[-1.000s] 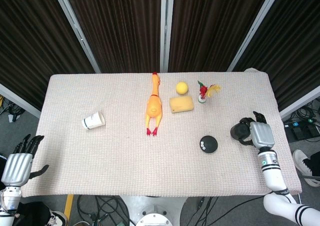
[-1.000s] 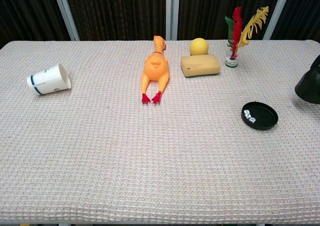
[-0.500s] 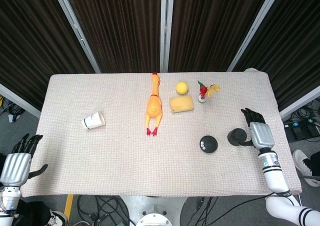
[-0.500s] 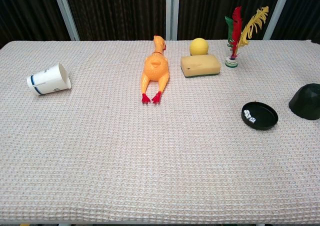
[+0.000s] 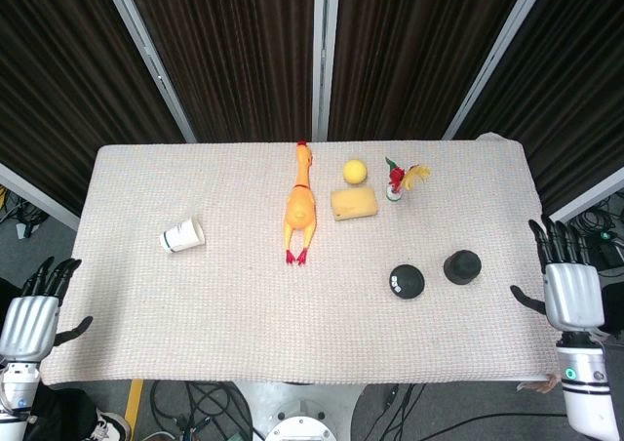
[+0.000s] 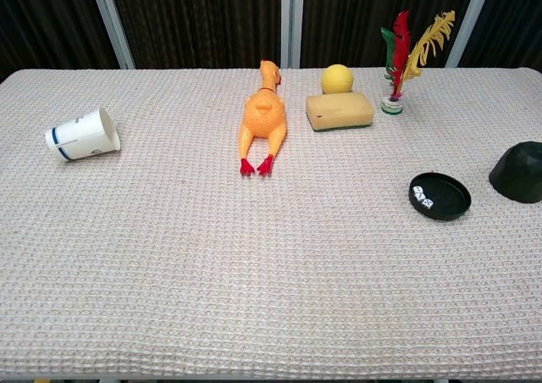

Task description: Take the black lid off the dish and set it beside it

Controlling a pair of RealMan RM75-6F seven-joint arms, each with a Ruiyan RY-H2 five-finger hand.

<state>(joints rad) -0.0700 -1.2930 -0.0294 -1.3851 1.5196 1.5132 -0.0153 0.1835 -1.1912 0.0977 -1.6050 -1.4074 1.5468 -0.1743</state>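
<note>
The black lid (image 5: 462, 266) (image 6: 517, 172) stands on the tablecloth just to the right of the shallow black dish (image 5: 407, 282) (image 6: 440, 197), a small gap between them. The dish lies uncovered with small white dice in it. My right hand (image 5: 571, 291) hangs past the table's right edge, fingers spread and holding nothing, well clear of the lid. Off the table's front left corner, my left hand (image 5: 32, 317) is also spread and holds nothing. Neither hand shows in the chest view.
A rubber chicken (image 5: 300, 210) lies mid-table. Behind the dish sit a yellow sponge (image 5: 354, 203), a yellow ball (image 5: 354, 172) and a feather shuttlecock (image 5: 397, 180). A paper cup (image 5: 182, 234) lies on its side at the left.
My right hand set the lid down beside the dish, let go and drew back to the right, off the table's edge. The lid stays where it was put.
</note>
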